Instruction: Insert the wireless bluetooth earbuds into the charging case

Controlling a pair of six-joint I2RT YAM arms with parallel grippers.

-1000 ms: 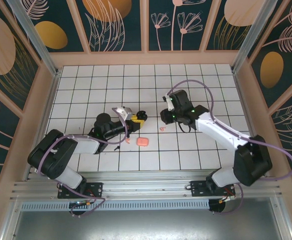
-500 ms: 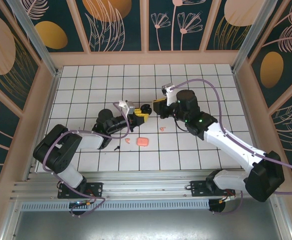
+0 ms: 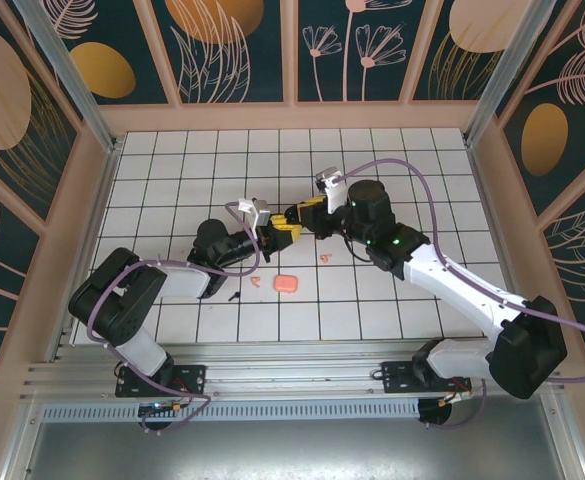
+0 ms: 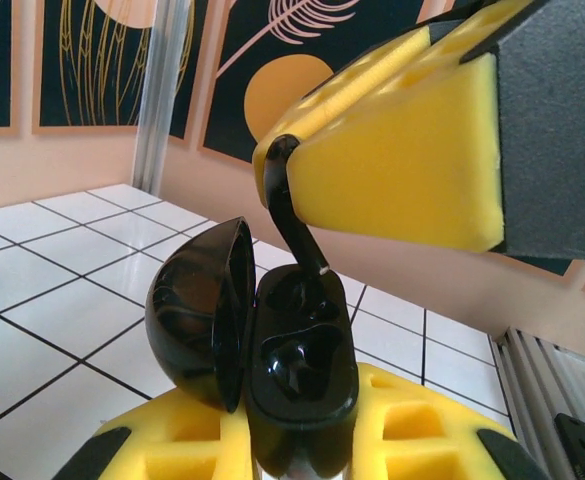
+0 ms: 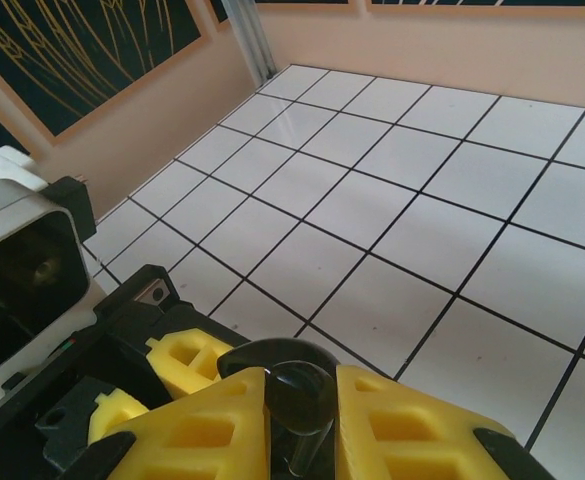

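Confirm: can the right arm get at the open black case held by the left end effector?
Likely yes. The black case has its lid swung open, sockets exposed, and the right end effector, holding a black earbud, hangs right over it with nothing between.

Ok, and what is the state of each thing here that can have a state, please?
black charging case: lid open, held by the left fingers.
black earbud: pinched in the right fingers, stem down at the case, not seated.
pink case: lid closed, lying free.
pink earbuds: lying loose outside any case.
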